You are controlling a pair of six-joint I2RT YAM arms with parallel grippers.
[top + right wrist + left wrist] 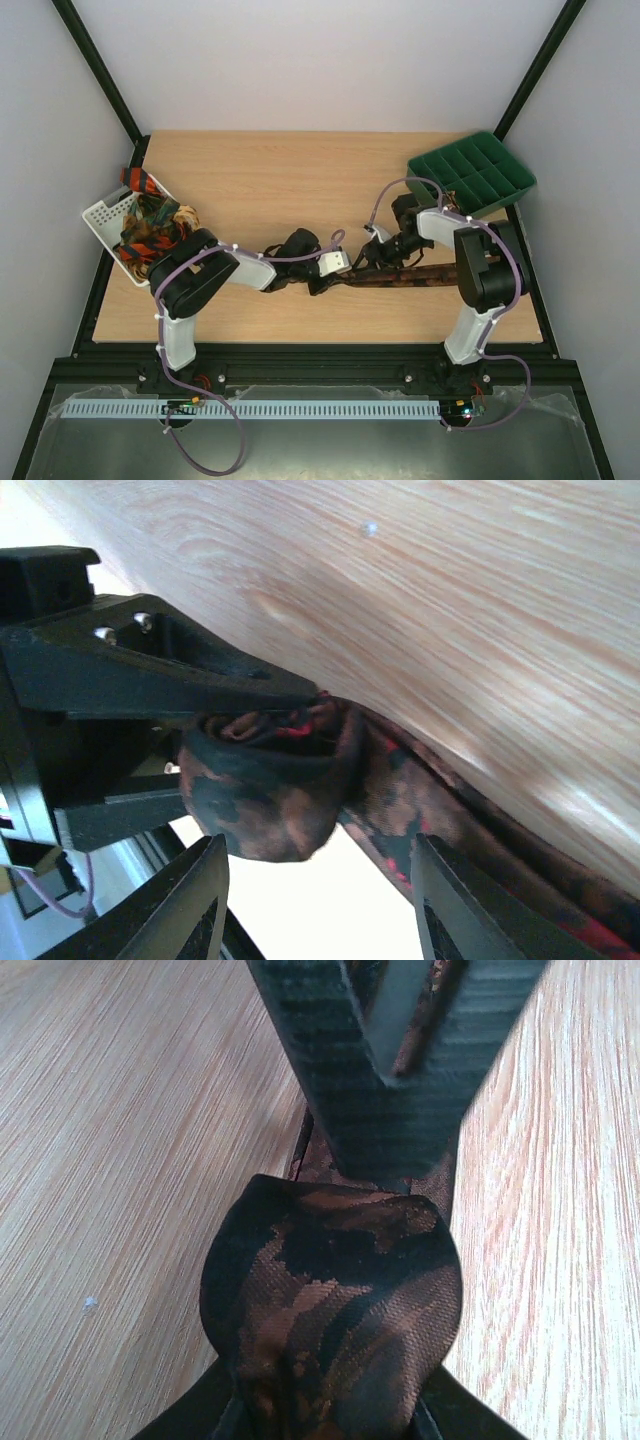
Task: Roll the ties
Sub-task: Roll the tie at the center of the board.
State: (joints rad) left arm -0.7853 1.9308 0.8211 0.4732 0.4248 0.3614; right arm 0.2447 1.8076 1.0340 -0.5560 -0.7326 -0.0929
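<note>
L gripper (325, 1412) pinched rolled end of dark brown tie (330, 1290); R gripper (318, 852) spread, close by roll.
Rest of tie lay along wood table (250, 190), betw. arms.

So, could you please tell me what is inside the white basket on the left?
A tangled heap of ties, orange-and-black striped and tan-gold, fills the white basket. Anything beneath the heap is covered.

Woven matt tie (330, 1300) on smooth wood-grain table (120, 1160)
</note>
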